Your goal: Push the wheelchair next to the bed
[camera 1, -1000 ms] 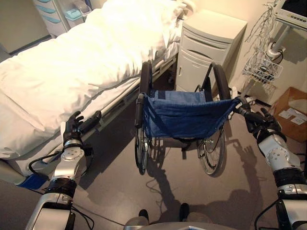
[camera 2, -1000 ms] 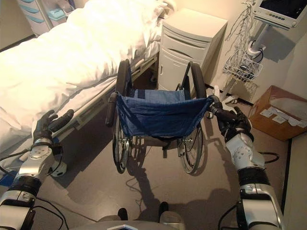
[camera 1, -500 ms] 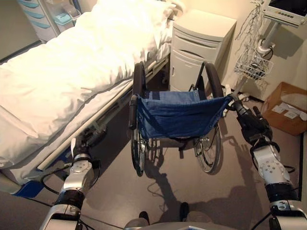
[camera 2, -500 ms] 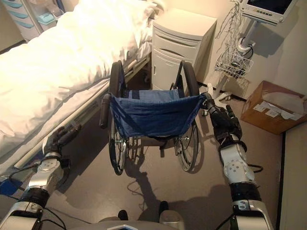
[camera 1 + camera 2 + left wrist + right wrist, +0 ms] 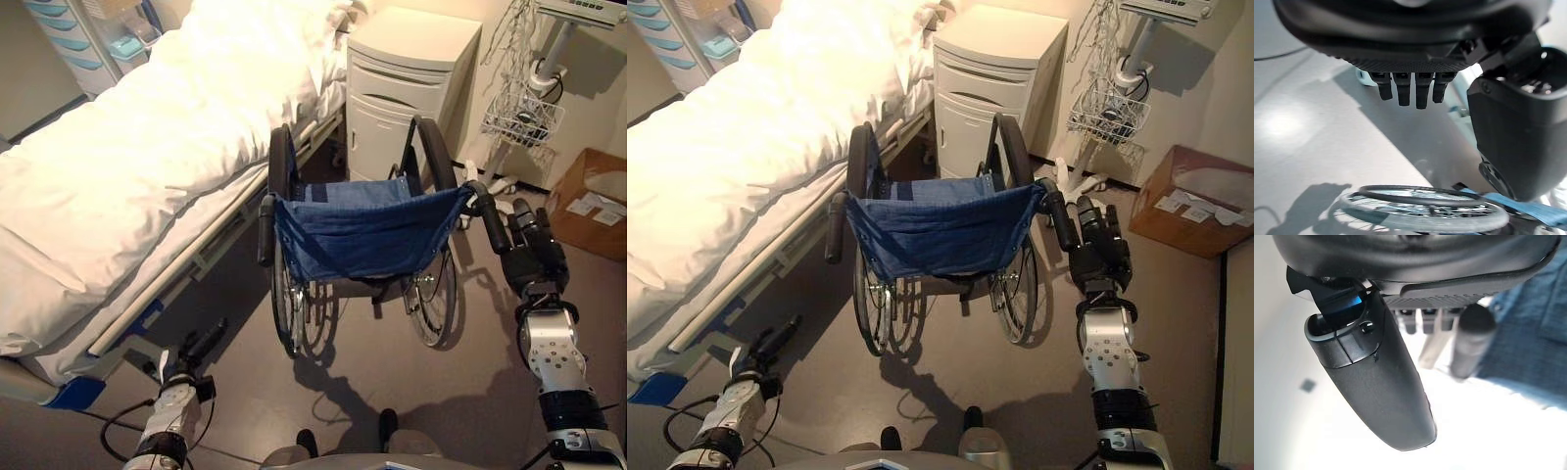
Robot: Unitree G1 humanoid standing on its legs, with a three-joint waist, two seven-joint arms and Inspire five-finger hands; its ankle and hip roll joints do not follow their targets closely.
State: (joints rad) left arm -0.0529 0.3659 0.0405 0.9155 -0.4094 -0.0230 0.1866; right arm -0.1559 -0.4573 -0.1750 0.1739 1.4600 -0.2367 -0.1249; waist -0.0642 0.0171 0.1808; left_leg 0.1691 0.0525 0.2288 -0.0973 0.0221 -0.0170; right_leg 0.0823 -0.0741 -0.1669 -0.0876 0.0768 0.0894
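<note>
Warm bright light; glare blows out white quilted bed point(image 5: 147, 157). Blue-seated wheelchair point(image 5: 362, 235) casts shadow twd cam on grey floor point(image 5: 470, 382). Wrist views blurry up close.

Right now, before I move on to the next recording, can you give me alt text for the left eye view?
A wheelchair with a blue sling back stands beside a hospital bed with white bedding, facing a cream bedside cabinet. The robot's right hand is at the chair's right push handle; its left hand hangs well above the floor, fingers straight, off the chair.
</note>
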